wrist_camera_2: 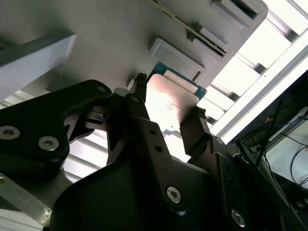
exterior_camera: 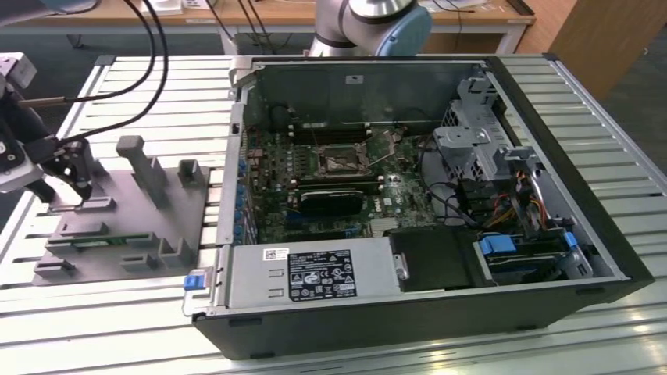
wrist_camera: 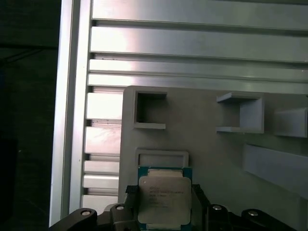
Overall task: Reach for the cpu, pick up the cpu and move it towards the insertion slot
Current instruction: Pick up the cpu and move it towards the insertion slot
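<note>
The black fingers (wrist_camera_2: 144, 130) of the gripper (wrist_camera_2: 169, 101) are clamped on two opposite edges of the cpu (wrist_camera: 163, 197), its silvery top facing the first wrist view. Under it lies the grey holder tray (wrist_camera: 207, 139) on the slatted metal table (exterior_camera: 62, 312). The insertion slot (exterior_camera: 341, 162) sits well apart, inside the open computer case (exterior_camera: 417, 320) toward the exterior view's right.

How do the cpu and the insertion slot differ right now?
The cpu is silvery-topped with a green rim; the insertion slot is a dark square in a shiny metal frame. The cpu is held by the gripper over the grey holder tray; the insertion slot lies inside the open computer case. Both are square.
</note>
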`<state>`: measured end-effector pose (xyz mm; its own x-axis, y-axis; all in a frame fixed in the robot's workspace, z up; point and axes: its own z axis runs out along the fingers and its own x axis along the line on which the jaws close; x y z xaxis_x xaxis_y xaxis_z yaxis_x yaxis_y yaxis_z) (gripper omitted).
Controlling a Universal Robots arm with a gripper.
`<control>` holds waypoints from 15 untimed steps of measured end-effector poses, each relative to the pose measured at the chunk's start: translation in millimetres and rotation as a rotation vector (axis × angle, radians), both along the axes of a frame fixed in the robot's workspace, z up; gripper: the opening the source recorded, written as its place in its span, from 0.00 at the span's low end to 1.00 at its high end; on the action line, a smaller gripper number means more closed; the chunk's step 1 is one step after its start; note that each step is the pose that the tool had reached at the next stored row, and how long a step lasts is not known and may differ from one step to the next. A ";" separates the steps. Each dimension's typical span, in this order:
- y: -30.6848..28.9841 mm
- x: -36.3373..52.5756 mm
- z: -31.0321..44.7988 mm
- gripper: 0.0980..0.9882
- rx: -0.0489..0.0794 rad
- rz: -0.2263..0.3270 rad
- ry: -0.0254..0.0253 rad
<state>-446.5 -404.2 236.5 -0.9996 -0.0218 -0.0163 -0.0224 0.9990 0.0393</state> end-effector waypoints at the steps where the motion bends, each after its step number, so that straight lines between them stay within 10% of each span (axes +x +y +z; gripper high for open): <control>1: 0.0 0.0 2.3 0.48 0.000 0.000 0.0000; 15: 0.0 0.0 36.5 0.48 0.000 0.000 0.0000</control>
<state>-446.5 -404.2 273.0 -0.9996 -0.0218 -0.0162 -0.0225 0.9990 0.0393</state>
